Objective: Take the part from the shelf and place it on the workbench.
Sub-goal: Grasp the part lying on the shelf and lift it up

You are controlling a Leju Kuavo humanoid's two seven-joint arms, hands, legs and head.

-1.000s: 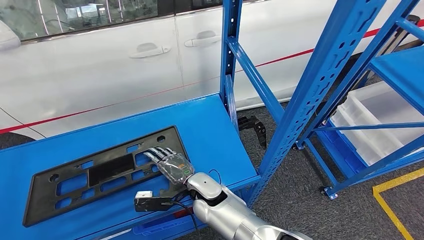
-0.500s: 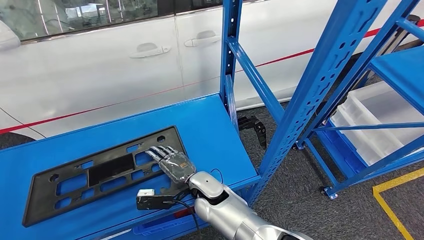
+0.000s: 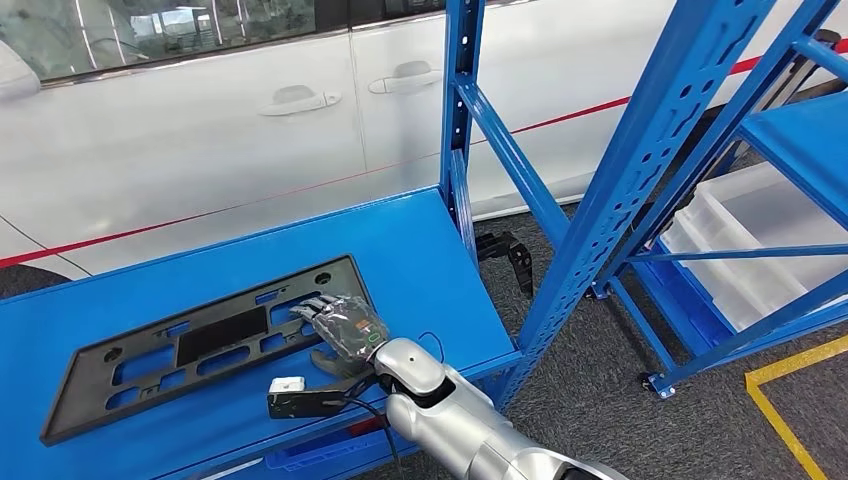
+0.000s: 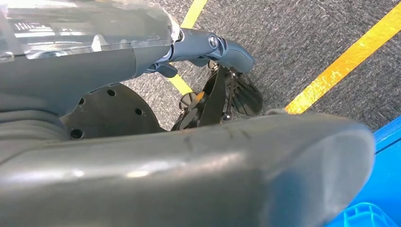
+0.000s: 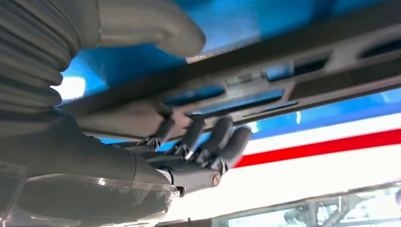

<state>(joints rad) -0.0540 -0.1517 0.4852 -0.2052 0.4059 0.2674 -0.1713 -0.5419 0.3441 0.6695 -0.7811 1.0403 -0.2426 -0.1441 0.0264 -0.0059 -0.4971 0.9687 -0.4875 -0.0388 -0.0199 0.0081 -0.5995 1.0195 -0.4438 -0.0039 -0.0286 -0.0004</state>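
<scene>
Part: a flat black plastic panel (image 3: 200,345), long and rectangular with rounded corners and many cut-out slots, is lying on the smooth blue metal shelf deck (image 3: 420,260), its near-right edge tilting up off the deck.
Right hand: the robot's right hand (image 3: 335,330), dark-fingered under a clear glossy shell, is gripping the panel's right end; in the right wrist view the fingers (image 5: 222,137) are curling over the panel's edge (image 5: 283,85) with the thick grey thumb (image 5: 156,28) on the opposite face.
Left hand: the left hand (image 4: 208,47) is hanging over grey carpet (image 4: 307,33) crossed by yellow tape lines (image 4: 345,66); it is spread open.
Surroundings: perforated blue steel uprights (image 3: 650,150) are rising just right of the panel's deck; beyond the deck a glossy white car body (image 3: 230,130) with a red stripe is standing; well right of the deck, translucent white plastic bins (image 3: 760,240) are sitting on a neighbouring low rack.
Obstruction: a diagonal blue brace (image 3: 510,160) is slanting beside the deck's right edge.
</scene>
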